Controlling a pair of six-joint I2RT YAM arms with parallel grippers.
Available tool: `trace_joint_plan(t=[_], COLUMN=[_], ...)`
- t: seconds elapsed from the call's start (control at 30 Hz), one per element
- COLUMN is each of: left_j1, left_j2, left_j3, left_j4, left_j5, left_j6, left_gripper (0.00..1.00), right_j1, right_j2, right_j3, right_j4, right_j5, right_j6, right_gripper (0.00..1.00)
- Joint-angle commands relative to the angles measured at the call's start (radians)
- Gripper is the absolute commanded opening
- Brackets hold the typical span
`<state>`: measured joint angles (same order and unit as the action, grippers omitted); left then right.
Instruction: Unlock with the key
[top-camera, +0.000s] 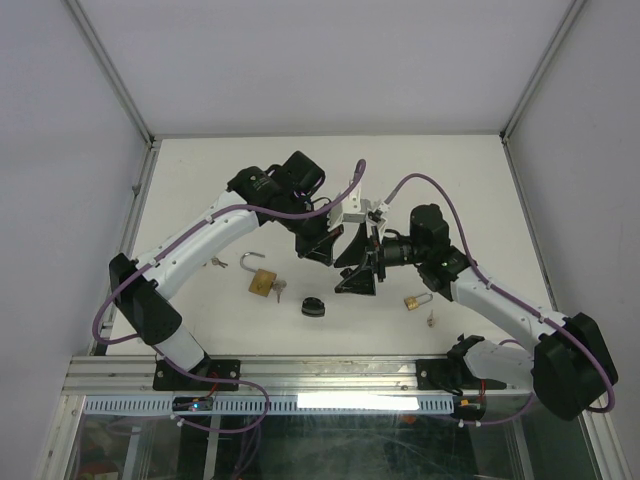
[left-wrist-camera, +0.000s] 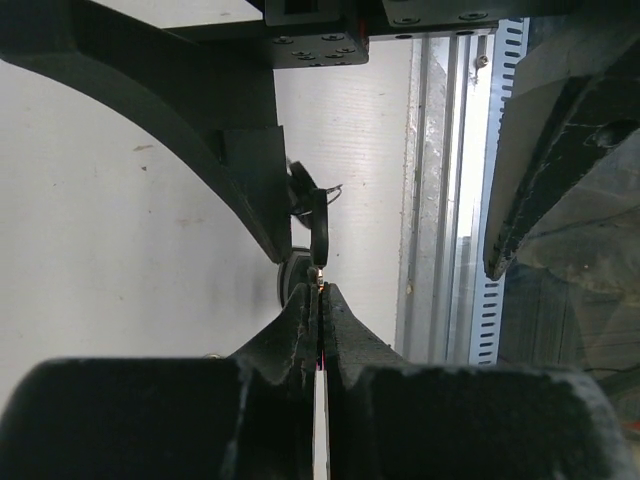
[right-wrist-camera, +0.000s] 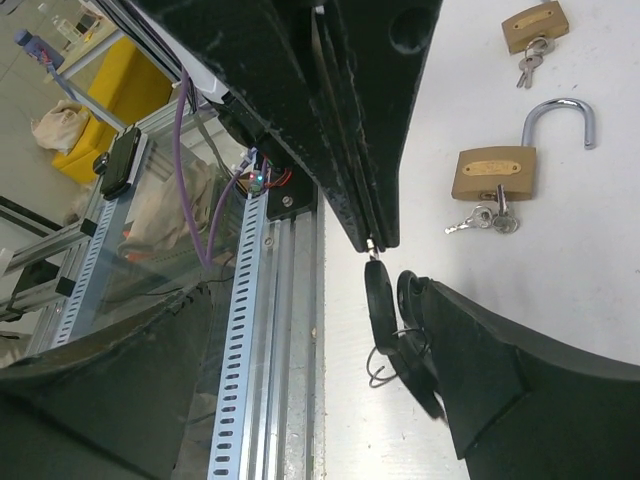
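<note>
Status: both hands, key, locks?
Left hand shut, pinching black-headed key. Right hand open beside it. Brass padlock: shackle open, keys in it. Small padlock shut, untouched.

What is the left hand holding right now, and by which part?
The left hand pinches a black-headed key by its metal blade; the head sticks out free.

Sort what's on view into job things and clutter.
Job: key, pinched in the shut left jaws; small closed padlock, likely its target.
Clutter: open padlock, keys already in it; third padlock with keys; black lump.
</note>
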<state>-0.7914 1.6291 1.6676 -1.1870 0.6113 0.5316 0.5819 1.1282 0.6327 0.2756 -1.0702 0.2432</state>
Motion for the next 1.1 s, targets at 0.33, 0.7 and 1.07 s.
trace_joint_plan(t=[0.33, 0.7, 1.07], left_j1=[-0.003, -0.002, -0.001], left_j2=[-0.07, -0.095, -0.112], left_j3=[-0.004, -0.033, -0.06], left_j4=[0.037, 0.054, 0.137], left_j5=[0.069, 0.068, 0.02], left_j6=[-0.019, -0.027, -0.048], left_gripper=[0.0, 0.0, 0.0], right_j1=[-0.059, -0.122, -0.219], right_j2=[-0.093, -0.192, -0.209], right_j3=[0.03, 0.042, 0.18], right_j4=[0.043, 0.0, -0.294], right_j5=[-0.003, -0.003, 0.28], right_j6=[-0.016, -0.016, -0.33], right_gripper=[0.88, 0.88, 0.28])
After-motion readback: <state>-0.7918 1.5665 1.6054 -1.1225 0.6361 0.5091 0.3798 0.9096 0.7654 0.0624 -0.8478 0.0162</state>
